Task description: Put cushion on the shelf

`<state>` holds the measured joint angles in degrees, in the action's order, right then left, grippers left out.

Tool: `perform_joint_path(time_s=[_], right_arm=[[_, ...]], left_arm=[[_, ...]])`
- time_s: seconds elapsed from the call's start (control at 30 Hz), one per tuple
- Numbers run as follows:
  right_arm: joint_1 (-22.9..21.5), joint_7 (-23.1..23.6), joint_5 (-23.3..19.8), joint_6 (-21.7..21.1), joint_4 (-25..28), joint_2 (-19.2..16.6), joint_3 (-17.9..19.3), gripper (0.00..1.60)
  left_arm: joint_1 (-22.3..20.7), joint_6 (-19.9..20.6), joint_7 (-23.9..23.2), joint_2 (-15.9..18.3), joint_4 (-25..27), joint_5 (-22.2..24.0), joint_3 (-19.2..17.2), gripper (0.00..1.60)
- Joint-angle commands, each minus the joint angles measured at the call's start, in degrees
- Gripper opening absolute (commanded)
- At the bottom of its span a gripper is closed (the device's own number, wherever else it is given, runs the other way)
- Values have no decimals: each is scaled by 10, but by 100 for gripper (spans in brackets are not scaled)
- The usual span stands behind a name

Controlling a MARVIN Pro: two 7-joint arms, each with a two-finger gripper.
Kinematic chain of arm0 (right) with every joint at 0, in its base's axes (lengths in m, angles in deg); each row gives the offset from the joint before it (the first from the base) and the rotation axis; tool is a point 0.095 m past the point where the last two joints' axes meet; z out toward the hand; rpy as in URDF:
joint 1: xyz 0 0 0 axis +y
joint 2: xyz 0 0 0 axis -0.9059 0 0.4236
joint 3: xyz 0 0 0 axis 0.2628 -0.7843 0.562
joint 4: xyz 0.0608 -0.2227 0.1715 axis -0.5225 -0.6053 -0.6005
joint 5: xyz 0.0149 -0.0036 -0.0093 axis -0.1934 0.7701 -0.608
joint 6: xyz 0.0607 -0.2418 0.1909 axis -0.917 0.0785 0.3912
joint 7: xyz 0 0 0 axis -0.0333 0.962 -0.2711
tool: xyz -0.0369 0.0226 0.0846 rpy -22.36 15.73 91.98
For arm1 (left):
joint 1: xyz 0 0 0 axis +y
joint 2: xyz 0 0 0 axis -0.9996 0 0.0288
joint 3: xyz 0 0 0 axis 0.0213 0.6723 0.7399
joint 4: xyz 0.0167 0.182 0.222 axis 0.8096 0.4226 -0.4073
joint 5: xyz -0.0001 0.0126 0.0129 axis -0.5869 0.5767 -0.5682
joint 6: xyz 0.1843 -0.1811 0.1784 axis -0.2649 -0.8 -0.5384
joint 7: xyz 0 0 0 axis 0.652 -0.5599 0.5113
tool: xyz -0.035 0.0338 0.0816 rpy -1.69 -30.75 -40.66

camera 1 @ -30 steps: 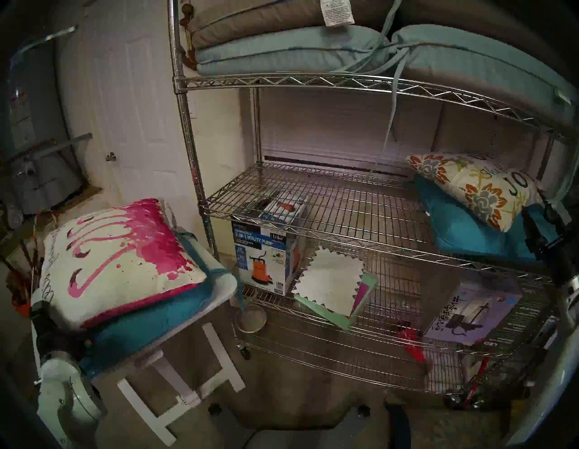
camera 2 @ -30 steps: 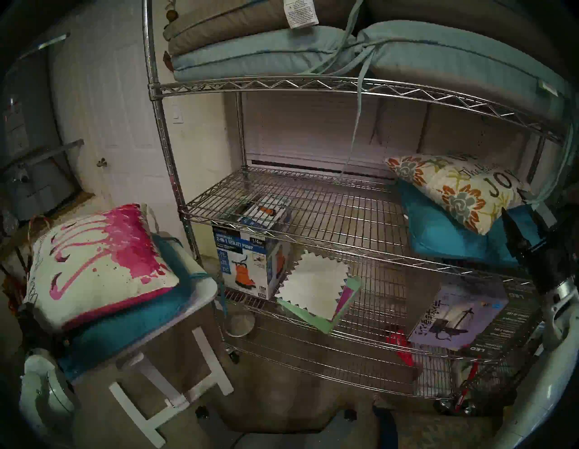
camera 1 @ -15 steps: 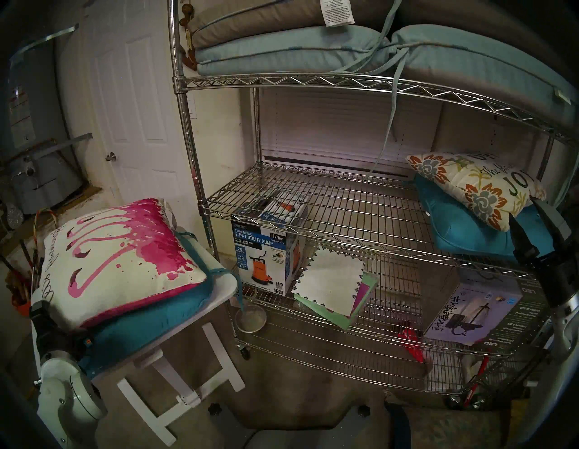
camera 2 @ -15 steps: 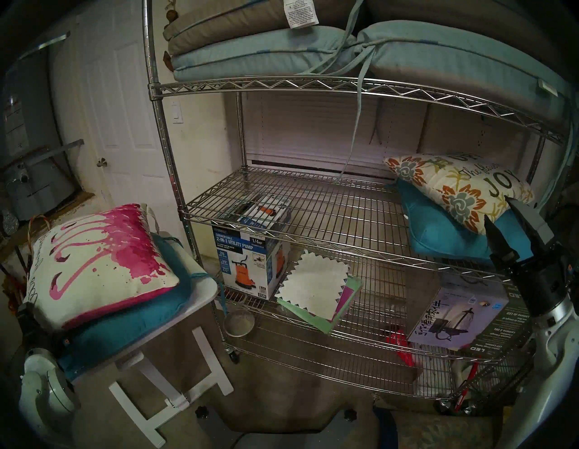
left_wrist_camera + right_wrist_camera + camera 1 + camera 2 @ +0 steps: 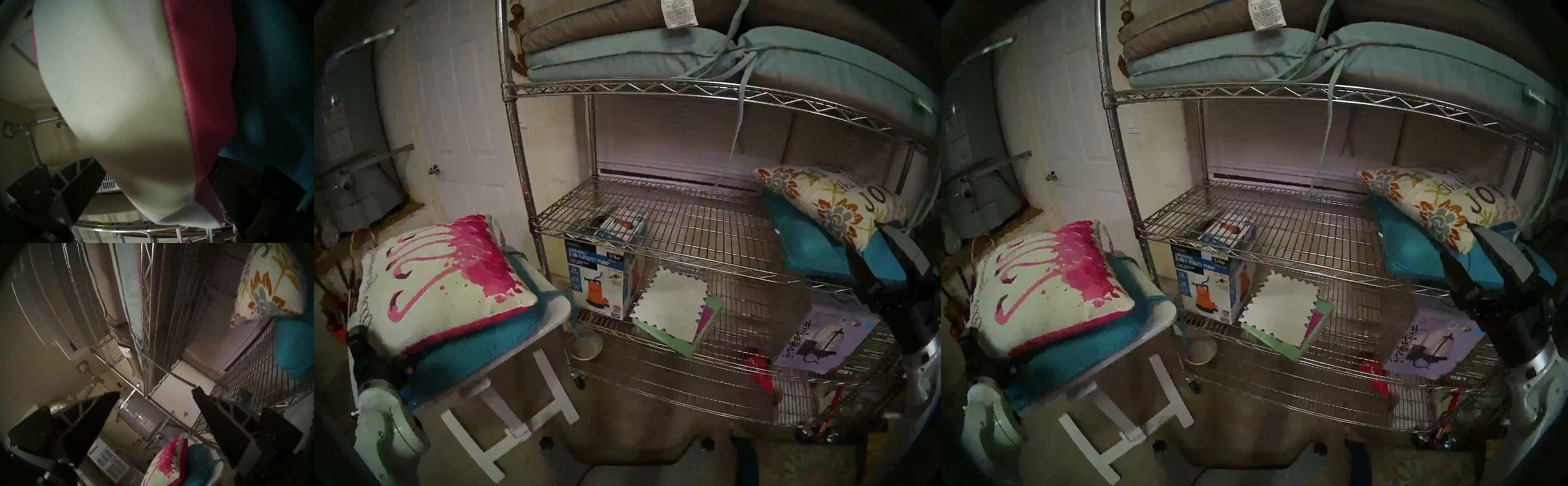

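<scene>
right gripper spread wide, empty, before floral "joy" cushion on shelf; left gripper wide around pink-and-white cushion; "2-in-1 utility pump" box below.

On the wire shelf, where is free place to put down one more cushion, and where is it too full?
The middle tier is bare from its left post to the teal cushion under the floral cushion. Its right end is crowded, with the open right gripper there. The top tier is filled by seat pads.
</scene>
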<state>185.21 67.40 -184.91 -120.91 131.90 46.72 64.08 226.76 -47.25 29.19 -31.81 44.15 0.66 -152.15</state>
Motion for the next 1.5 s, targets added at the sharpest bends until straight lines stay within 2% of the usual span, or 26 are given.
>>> perform_joint_path(time_s=[0.0, 0.17, 0.4, 1.1, 1.47], right_arm=[[63, 5, -23, 1, 33, 7, -23, 160], [85, 14, -17, 1, 33, 3, -48, 160], [105, 37, 16, 1, 33, -7, -92, 160], [120, 106, 175, 1, 33, -16, -251, 160], [113, 132, 261, 32, 33, -13, -340, 160]], left_arm=[[1, -2, 4, 1, 11, -2, -1, 160], [1, -2, 4, 1, 11, -2, -1, 160], [1, -3, 3, 0, 10, -3, -1, 160], [-1, -4, 1, -1, 10, -5, -2, 160], [-2, -5, 0, -2, 9, -7, -2, 160]])
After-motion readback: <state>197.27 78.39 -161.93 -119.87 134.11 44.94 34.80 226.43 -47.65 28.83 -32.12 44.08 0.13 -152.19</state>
